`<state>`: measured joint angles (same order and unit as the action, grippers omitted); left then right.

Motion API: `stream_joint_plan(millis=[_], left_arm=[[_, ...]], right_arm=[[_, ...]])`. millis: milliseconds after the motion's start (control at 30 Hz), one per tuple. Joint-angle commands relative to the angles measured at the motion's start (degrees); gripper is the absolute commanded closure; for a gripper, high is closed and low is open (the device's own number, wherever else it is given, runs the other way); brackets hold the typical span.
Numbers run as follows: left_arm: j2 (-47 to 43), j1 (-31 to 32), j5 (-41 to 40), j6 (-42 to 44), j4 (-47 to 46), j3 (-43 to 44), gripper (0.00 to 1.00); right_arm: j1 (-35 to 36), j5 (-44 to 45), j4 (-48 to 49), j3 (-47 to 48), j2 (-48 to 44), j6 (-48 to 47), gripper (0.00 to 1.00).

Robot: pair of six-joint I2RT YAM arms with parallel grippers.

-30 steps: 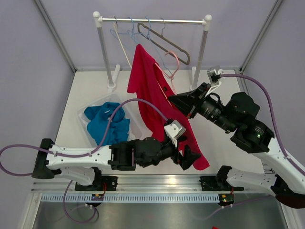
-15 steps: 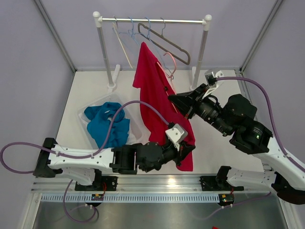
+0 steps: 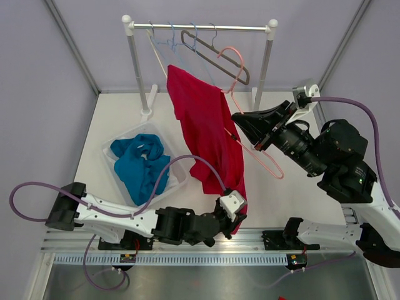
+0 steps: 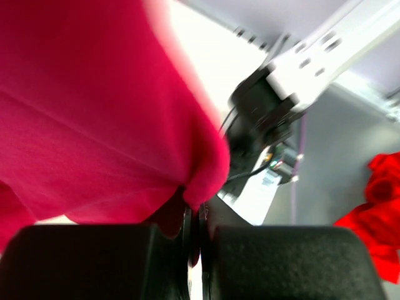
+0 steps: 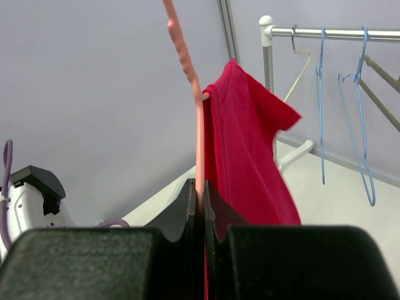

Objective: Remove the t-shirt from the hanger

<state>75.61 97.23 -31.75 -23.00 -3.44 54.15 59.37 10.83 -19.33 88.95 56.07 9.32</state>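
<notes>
Top external view: the red t-shirt [image 3: 209, 125] hangs in a long slanted drape above the white desk [image 3: 125, 115]. Its top is up at the far side beside the clothes rack [image 3: 200, 27], and its lower hem is drawn down to the near edge. There the left pincer [image 3: 234, 212] has it. In the left wrist view the two black fingers [image 4: 94, 262] are pressed together with a fold of the red hem caught between them (no gap shows).

The right pincer [image 3: 247, 128] is held high on the right, just beside the shirt's right edge. In the right wrist view its jaws are clamped on the thin wire of the pink hanger [image 5: 199, 137], which rises straight up out of them. In that same view the shirt's top edge meets the wire partway up, so the shirt is not yet off the hanger. From above, most of the hanger shows bare to the right of the cloth (its near end curves out past the right pincer).

A gray hanger [image 3: 220, 57] and some light blue ones [image 3: 172, 40] hang on the rack's rail. On the left of the desk sits a clear tub [image 3: 125, 134] with a blue garment [image 3: 140, 164] crumpled inside.
</notes>
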Motion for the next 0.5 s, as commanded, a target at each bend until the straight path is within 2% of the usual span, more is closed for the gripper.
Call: stream_joint_plan(millis=[0, 100, 233, 333, 367, 400, 433, 467], left_arm=[[-1.17, 1.21, -2.17, -5.56, 1.77, -4.04, 1.00], [-3.35, 1.21, -6.91, -6.61, 5.72, -4.23, 1.00], [-9.86, 1.21, -17.78, -2.77, 6.78, -2.83, 1.00], [-12.50, 1.21, -24.56, 1.89, 3.73, -0.72, 0.69], [-12.94, 1.21, -26.16, 6.44, 1.10, 0.24, 0.41], [-13.21, 1.21, -27.65, 8.48, -0.76, 0.60, 0.22], [-13.65, 1.21, -30.10, 14.16, -5.91, 0.95, 0.07], [-13.74, 1.21, -31.52, 17.43, -9.01, 1.30, 0.01]], right_arm=[[0.48, -1.24, 9.41, 4.74, -2.10, -2.03, 1.00], [0.48, -4.31, 6.60, 4.48, -4.48, 0.51, 1.00], [0.39, -8.63, 7.63, -4.36, -11.66, 5.00, 1.00], [0.48, -10.03, 11.31, -10.43, -16.42, 7.63, 1.00], [0.39, -10.56, 12.29, -11.77, -17.39, 8.25, 1.00], [0.48, -12.39, 13.35, -12.91, -18.19, 9.65, 1.00], [0.48, -13.11, 15.27, -14.57, -19.50, 10.18, 1.00], [0.48, -13.72, 15.81, -15.11, -19.95, 10.62, 1.00]])
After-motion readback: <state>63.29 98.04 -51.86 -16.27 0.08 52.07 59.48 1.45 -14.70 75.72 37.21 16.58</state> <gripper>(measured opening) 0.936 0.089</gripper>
